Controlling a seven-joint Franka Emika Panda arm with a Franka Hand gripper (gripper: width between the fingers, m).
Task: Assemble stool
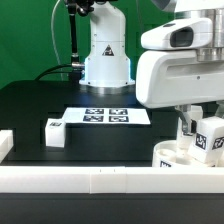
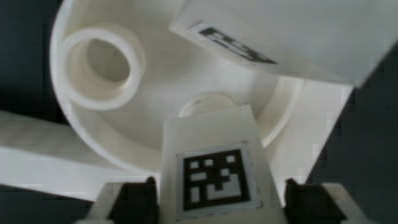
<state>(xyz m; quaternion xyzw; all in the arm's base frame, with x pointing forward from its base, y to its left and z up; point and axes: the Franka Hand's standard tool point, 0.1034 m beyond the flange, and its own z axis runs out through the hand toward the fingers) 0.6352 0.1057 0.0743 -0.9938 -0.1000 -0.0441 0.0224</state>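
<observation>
My gripper [image 2: 221, 203] is shut on a white blocky leg [image 2: 217, 160] with a black-and-white tag. Its dark fingers [image 2: 128, 200] press both sides of the leg. The leg's far end meets the round white seat disc [image 2: 107, 120] at a socket. An open round socket [image 2: 103, 65] shows beside it. A second tagged leg [image 2: 240, 45] stands on the far part of the seat. In the exterior view the gripper [image 1: 192, 128] hangs over the seat [image 1: 172, 155] at the right, with a tagged leg [image 1: 207, 136] under the hand. A third leg [image 1: 54, 131] lies loose at the left.
The marker board [image 1: 105, 116] lies mid-table before the robot base [image 1: 105, 60]. The long white rail wall [image 1: 100, 180] runs along the front and hides the seat's lower part. A white block end [image 1: 5, 145] shows at the left edge.
</observation>
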